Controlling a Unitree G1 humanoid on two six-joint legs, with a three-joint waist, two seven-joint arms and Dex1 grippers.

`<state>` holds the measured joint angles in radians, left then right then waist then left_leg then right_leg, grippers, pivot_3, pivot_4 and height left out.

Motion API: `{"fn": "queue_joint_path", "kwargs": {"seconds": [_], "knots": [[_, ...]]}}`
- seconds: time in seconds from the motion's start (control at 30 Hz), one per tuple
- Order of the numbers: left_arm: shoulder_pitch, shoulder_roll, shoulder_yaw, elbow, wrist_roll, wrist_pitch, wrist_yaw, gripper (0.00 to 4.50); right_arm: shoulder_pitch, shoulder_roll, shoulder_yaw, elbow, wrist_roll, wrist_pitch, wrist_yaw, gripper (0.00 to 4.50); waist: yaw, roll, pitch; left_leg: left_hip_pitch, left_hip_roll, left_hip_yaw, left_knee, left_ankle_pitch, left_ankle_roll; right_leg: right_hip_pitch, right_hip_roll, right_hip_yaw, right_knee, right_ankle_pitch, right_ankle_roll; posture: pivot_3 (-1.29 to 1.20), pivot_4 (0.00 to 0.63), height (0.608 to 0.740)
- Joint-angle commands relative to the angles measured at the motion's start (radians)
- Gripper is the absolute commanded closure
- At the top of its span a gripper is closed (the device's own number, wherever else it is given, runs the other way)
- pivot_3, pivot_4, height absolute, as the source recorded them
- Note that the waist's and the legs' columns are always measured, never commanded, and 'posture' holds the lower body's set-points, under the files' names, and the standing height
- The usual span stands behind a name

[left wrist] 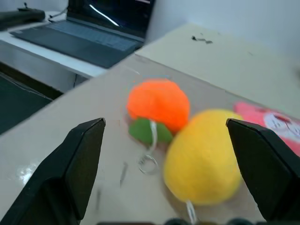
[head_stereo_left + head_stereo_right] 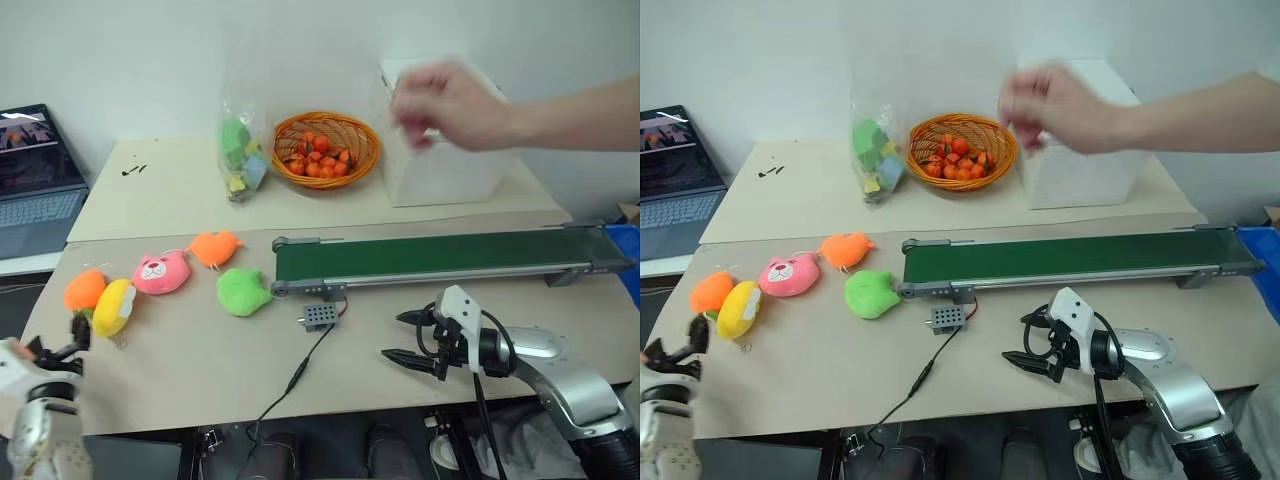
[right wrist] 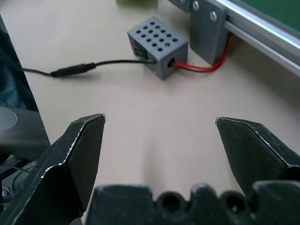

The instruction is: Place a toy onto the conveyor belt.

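A: What's the layout from where you sit?

B: Biggest thing is the table [image 2: 200, 370]. Across its right half I see the belt [image 2: 450, 255], dark green in a grey frame, bare on top. Behind it stand a white box [image 2: 440, 170] and a basket [image 2: 325, 150] of small orange bits, with a clear bag [image 2: 240, 150] of green pieces just beside the basket. A laptop [image 2: 35, 180] sits on a lower desk off the far left.

A: Anyone else in there?

B: A person's hand [image 2: 450, 105] reaches in from the right, over the box. It's blurred, so I can't say whether it touches anything.

A: And the toy?

B: The toy [image 2: 85, 290] lies at the table's left edge, well apart from the belt. In my left wrist view its green leaf faces the camera; I can't make out the face. A yellow plush [image 2: 113, 307] touches it. Further along are a pink plush [image 2: 162, 273], a plain orange plush [image 2: 215, 248] and a green plush [image 2: 243, 292], that last one just beside the belt's end.

A: Grippers?

B: My left gripper [image 1: 164, 154] is spread wide and empty, near the toy, not touching. My right gripper [image 2: 405, 337] is also spread, holding nothing, over bare table in front of the belt, near a small grey box [image 3: 157, 46] with a black cable [image 3: 79, 69].
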<state>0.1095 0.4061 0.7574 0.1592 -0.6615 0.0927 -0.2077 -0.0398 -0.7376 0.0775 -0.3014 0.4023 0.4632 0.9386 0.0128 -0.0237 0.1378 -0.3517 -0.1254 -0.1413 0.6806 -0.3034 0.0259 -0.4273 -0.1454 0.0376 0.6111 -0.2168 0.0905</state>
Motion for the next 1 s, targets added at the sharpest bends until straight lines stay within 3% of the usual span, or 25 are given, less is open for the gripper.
{"fn": "queue_joint_path", "kwargs": {"seconds": [0.03,0.17,0.43,0.7,1.0], "knots": [[-0.070,0.091,0.079,0.111,-0.038,0.005,-0.018,0.09,0.003,0.012,-0.009,-0.016,-0.008,-0.021,-0.010,0.07,0.000,0.000,0.000,0.000,0.000,0.000,0.000,0.000,0.000,0.000,0.000,0.000,0.000,0.000,0.000,0.00,0.150,0.740],[-0.182,0.207,0.067,0.284,-0.021,0.037,-0.070,0.09,0.017,0.027,-0.012,-0.028,-0.010,-0.015,-0.025,0.07,0.003,0.000,0.000,0.001,0.000,-0.001,0.000,0.001,-0.001,0.000,0.001,-0.001,0.001,0.002,-0.003,0.00,0.150,0.740],[-0.396,0.325,-0.051,0.607,0.065,0.087,-0.169,0.09,0.032,0.035,-0.029,-0.053,-0.004,-0.005,-0.049,0.07,-0.002,0.000,0.000,0.001,0.000,0.000,0.000,0.001,-0.001,-0.002,0.001,-0.002,0.001,0.002,-0.003,0.00,0.150,0.740],[-0.515,0.362,-0.117,0.860,0.145,0.084,-0.207,0.09,0.050,0.034,-0.053,-0.079,0.008,0.008,-0.076,0.07,-0.015,-0.001,-0.001,0.000,0.001,0.005,0.000,0.001,-0.001,-0.007,0.000,-0.001,0.004,0.003,-0.004,0.00,0.150,0.740],[-0.533,0.368,-0.070,0.983,0.129,0.065,-0.177,0.09,0.072,0.035,-0.064,-0.099,0.009,0.023,-0.103,0.07,-0.017,-0.001,-0.001,0.000,0.001,0.009,0.000,0.001,-0.001,-0.010,0.000,-0.001,0.008,0.003,-0.004,0.00,0.150,0.740]]}}
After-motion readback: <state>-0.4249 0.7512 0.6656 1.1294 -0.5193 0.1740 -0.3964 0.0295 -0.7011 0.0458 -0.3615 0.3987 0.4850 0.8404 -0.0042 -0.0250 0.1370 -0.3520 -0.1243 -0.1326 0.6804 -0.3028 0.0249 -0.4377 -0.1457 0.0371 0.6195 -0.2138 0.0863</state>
